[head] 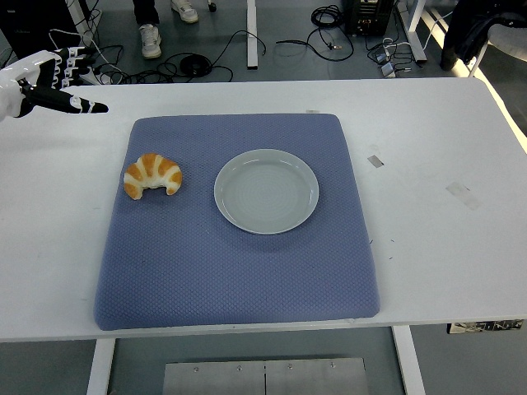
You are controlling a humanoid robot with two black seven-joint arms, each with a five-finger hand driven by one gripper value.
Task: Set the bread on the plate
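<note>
Nothing is done yet: we see the bread lying on the mat just left of the empty plate, while our left hand hovers far off, fingers spread, holding nothing.

A mat lies on the table. On the mat, the bread sits left of the plate, apart from it. The left hand hovers at the far left corner.
</note>
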